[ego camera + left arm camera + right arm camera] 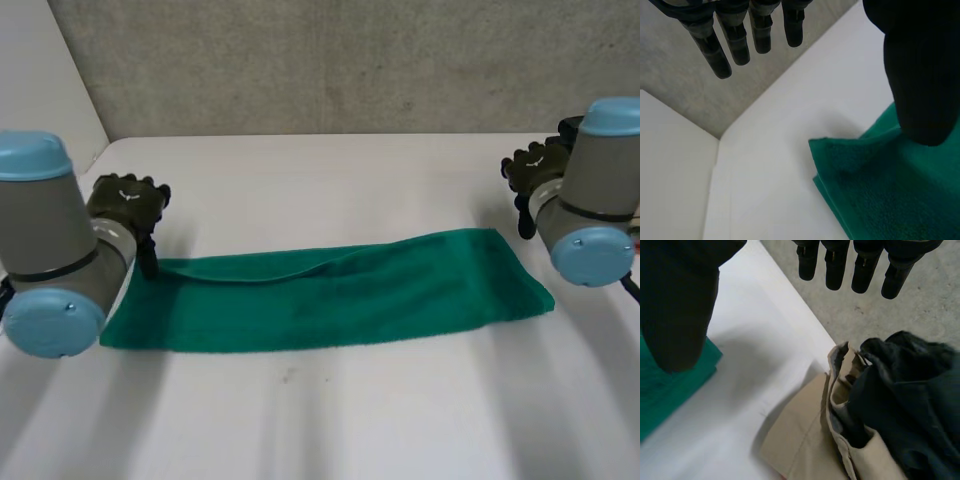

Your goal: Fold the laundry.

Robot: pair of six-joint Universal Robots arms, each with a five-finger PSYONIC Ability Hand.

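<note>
Backdrop: a rough grey concrete wall point(330, 60) runs behind the table at 12 o'clock, and a plain white panel point(40, 70) stands at 10 o'clock.
Surface: the white table point(330, 420) is smooth and matte, and its far edge meets the wall.
Green towel point(330, 295): it lies flat near the table's middle as a long band running from 9 o'clock to 3 o'clock. It is doubled lengthwise, and the left wrist view shows two layers at its corner.
Left arm point(45, 250): it comes in from 9 o'clock, its blue cap over the towel's left end.
Left hand point(128, 205): it sits at the towel's far-left corner, at 10 o'clock from the cloth's middle. It is released, with the fingers point(740, 40) straight and spread clear of the cloth. The thumb point(920, 75) hangs over the corner, and whether it touches cannot be told. It grasps nothing.
Right arm point(600, 190): it comes in from 3 o'clock.
Right hand point(530, 170): it is near the towel's far-right corner, at 2 o'clock from the cloth's middle and apart from it. It is released, with the fingers straight, the thumb set wide of them, and nothing between them.
Beige cloth point(800, 440): in the right wrist view it lies beyond the right hand's fingertips, at the table's edge.
Dark garment point(910, 405): it is crumpled on top of the beige cloth and touches it, well apart from the towel.
</note>
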